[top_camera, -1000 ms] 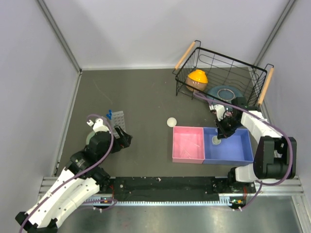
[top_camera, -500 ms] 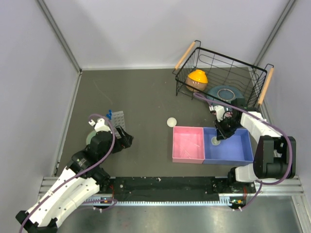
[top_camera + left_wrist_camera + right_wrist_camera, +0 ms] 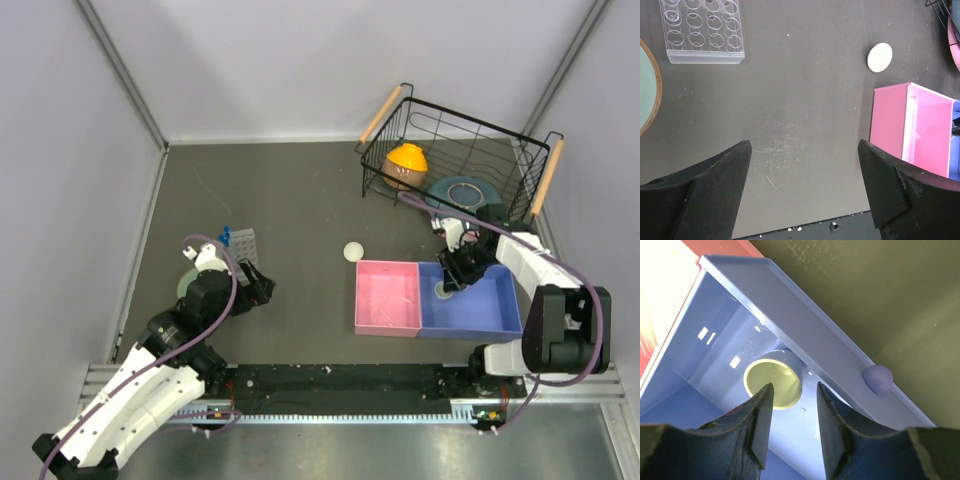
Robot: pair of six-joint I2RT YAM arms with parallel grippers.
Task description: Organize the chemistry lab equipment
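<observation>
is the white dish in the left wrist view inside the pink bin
No, the white dish lies on the dark table, apart from the pink bin.

Black wire basket point(image 3: 381, 113) holds an orange bowl point(image 3: 406, 160) and teal plate point(image 3: 462, 192) — pink bin point(image 3: 388, 300) and blue bin point(image 3: 490, 305) adjoin nearby.

Setting: robot test cell, laboratory type. Evidence:
- dark grey bench point(image 3: 290, 200) boxed in by plain pale wall panels point(image 3: 300, 60) on metal corner posts point(image 3: 120, 70)
- slotted metal rail point(image 3: 340, 385) at the near edge, carrying the white left arm point(image 3: 140, 385) and right arm point(image 3: 540, 265)
- staged props: clear tube rack point(image 3: 702, 31), pink bin point(image 3: 388, 297), blue bin point(image 3: 485, 305), black wire basket point(image 3: 480, 122)
</observation>
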